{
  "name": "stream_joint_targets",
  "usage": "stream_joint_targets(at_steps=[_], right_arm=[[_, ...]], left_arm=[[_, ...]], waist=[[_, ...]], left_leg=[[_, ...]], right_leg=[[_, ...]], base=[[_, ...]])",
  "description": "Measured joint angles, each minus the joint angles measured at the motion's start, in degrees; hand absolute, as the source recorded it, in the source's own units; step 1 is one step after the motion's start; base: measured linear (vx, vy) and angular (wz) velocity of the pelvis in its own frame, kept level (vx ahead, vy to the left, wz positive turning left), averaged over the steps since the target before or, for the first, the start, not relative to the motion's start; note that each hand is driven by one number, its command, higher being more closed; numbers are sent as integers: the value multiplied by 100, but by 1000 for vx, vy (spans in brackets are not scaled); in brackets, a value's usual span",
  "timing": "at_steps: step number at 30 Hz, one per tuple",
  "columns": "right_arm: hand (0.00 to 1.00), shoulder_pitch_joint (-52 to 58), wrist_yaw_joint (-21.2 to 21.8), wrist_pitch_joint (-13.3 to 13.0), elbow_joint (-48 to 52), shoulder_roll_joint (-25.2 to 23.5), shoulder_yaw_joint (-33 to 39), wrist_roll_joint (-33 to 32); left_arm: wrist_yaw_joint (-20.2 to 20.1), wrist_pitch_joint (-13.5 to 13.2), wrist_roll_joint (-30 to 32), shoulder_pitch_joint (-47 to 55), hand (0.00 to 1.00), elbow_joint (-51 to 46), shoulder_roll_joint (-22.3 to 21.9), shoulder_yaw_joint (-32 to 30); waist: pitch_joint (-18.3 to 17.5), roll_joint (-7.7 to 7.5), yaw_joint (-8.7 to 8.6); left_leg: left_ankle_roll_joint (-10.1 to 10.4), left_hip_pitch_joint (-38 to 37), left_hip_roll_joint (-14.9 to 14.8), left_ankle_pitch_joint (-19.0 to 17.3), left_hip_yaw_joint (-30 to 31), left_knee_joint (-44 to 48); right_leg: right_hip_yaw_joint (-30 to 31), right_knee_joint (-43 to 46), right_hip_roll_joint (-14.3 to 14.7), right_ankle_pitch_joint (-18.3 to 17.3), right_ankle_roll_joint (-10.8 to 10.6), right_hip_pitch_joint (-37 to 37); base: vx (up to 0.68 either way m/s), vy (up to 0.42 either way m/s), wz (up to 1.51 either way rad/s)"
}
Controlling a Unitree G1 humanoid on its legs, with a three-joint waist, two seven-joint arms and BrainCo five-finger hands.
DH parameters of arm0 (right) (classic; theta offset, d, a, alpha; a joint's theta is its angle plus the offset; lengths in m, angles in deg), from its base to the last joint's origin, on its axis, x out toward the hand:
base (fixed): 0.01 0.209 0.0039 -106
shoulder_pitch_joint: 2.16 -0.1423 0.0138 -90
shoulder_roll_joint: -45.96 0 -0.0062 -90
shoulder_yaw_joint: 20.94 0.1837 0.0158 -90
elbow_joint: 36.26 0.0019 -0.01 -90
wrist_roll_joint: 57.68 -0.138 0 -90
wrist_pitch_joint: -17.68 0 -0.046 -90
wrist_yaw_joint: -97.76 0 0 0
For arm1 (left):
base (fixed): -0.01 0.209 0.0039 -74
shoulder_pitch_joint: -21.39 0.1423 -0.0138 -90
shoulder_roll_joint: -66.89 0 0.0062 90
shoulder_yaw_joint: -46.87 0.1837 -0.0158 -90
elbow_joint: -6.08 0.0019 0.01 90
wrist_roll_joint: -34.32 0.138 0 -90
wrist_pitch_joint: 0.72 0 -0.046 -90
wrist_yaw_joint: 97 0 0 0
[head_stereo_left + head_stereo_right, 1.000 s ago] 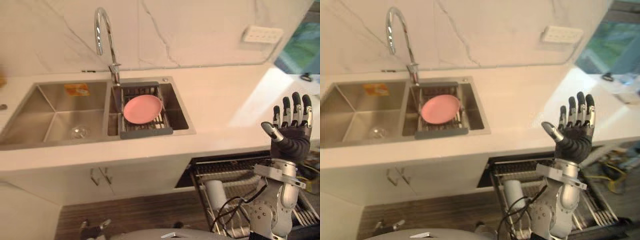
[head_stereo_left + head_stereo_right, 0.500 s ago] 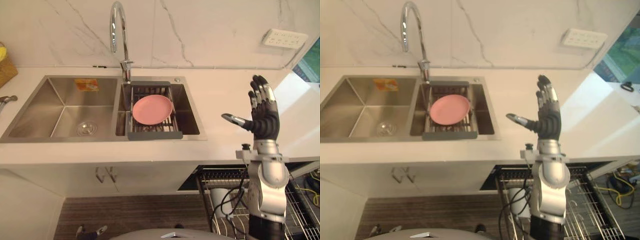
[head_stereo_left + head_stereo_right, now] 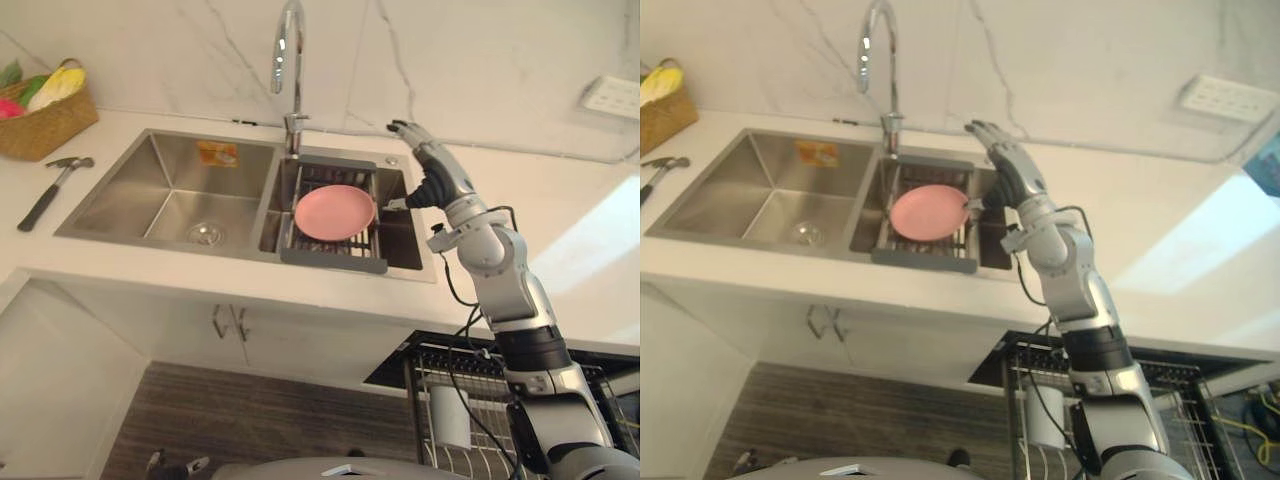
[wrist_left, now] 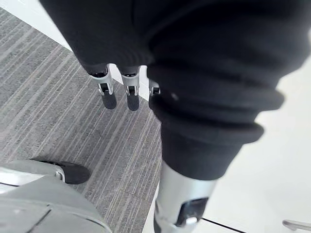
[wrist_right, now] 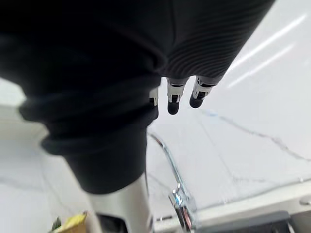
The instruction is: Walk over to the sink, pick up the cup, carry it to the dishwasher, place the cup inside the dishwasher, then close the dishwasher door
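Right hand (image 3: 428, 178) over the right basin of the sink (image 3: 170, 195), fingers released and straight, grasping nothing, the thumb turned toward the pink plate (image 3: 334, 211) just beside it. Half a second before, this hand stood raised over the bench (image 3: 560, 230) well to the right of the sink; it has since reached across to the basin's right edge. The plate lies as before on the grey drain rack (image 3: 335, 262) below the faucet (image 3: 290, 60). The whole head view has also shifted, a camera move and not a move of the things, so that a hammer (image 3: 55, 185) and a woven basket (image 3: 45, 125) at the bench's left end come into the picture. The cup (image 3: 449, 415), white, stands in the pulled-out dishwasher rack (image 3: 470, 370) under the bench, well apart from either hand. Left hand (image 4: 132, 94) hangs over the striped floor (image 4: 58, 111), its fingers relaxed and empty.
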State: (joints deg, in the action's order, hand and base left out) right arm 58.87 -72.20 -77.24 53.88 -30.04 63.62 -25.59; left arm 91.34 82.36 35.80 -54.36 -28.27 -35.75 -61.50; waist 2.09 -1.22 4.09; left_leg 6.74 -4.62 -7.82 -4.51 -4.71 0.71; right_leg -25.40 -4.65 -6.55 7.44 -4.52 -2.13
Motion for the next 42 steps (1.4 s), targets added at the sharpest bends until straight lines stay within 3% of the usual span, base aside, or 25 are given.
stream_joint_targets(at_steps=[3,14,22,29,42], right_arm=[[0,-111,194,-95,-610,-2,-247,436],[0,-112,336,-75,-2000,0,-565,1351],[0,-129,-261,27,-2176,-1,-563,1560],[0,-168,-523,62,-2376,-7,-563,1744],[0,-507,-515,395,-3146,0,-753,2004]], left_arm=[[-24,122,68,13,0,-74,16,54],[-286,388,98,77,0,-488,183,277],[-381,416,97,105,0,-560,236,358],[-381,473,97,106,0,-587,237,399],[-394,581,99,124,0,-788,274,504]], waist=[[12,-30,93],[180,-115,107],[237,-158,134],[252,-174,176],[369,-215,358]], left_leg=[[-1,19,38,97,65,-109],[-61,152,184,307,343,-272],[-93,156,260,347,411,-303],[-97,157,269,384,482,-317],[-94,160,279,494,658,-400]], right_leg=[[-76,-2,-36,15,-2,22],[-373,-5,-193,55,-57,28],[-397,-4,-258,84,-83,24],[-475,-2,-268,85,-83,-14],[-677,0,-284,80,-83,-112]], base=[[-21,6,14],[-20,15,15],[-1,4,1],[-9,-2,5],[-8,-2,9]])
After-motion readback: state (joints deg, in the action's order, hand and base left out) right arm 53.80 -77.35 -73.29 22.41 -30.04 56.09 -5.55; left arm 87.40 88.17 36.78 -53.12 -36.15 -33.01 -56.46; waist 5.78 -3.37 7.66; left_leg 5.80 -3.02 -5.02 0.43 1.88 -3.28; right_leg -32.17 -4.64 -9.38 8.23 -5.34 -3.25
